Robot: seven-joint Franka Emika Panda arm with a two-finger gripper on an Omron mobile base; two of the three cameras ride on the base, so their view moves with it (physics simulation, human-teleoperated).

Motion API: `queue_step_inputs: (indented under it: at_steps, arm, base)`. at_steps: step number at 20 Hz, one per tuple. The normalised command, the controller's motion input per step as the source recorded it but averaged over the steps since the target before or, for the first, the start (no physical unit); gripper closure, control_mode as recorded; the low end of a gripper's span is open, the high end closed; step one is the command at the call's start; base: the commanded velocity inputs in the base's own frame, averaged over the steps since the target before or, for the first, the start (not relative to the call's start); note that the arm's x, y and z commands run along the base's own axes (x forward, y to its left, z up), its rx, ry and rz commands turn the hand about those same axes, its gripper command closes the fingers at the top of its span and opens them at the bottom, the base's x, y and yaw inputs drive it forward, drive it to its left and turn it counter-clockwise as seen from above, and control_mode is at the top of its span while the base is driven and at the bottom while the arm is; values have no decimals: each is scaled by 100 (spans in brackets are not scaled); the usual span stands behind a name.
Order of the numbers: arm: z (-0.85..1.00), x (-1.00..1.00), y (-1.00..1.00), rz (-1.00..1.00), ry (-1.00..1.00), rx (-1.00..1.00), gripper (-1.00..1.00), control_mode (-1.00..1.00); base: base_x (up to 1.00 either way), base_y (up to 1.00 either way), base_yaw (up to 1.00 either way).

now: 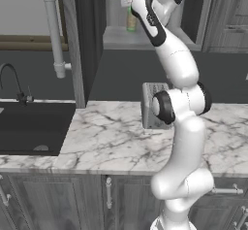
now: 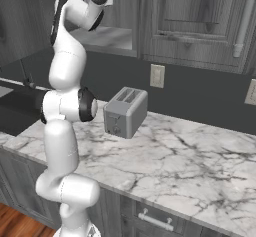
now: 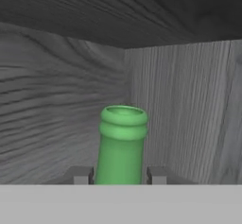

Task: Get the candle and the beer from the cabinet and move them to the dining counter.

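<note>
Your arm reaches up into the open cabinet, and its fingers are clenched on the neck of the beer. In the hand view you see the green bottle's rounded lip straight ahead, with one grey finger tip pressed against each side of the neck just below it. Behind the bottle you have the cabinet's grey wood-grain back wall, a side wall meeting it in a corner, and the dark underside of the panel above.

From the left base view you can make out the beer standing upright on the cabinet's lower shelf, its green neck and pale label showing just left of the arm's dark-striped forearm. The cabinet door stands swung open to the left of that shelf.

Below the cabinet you have the marble desk with its grey veins. A silver toaster sits on it near the back wall, close beside the arm's elbow joint. At the left end of the desk lies the black sink with its dark curved faucet.

In the right base view the arm's upper links block your sight of the bottle.
</note>
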Motion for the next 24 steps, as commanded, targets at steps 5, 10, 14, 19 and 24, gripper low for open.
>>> queue_step_inputs:
  at_steps: [5, 10, 14, 19, 24]
  arm:
    - [-1, -56, -39, 0, -1, 0, 100, -100]
    - [-17, -68, -12, 0, -4, 0, 100, -100]
    - [-6, -70, 0, 0, -4, 0, 100, -100]
    - [0, -95, 0, -4, -2, 0, 100, -100]
    - [9, -99, -14, -5, 0, 0, 100, -100]
  base:
    - [0, 0, 0]
    - [0, 0, 0]
    - [0, 0, 0]
    - [0, 0, 0]
    - [0, 0, 0]
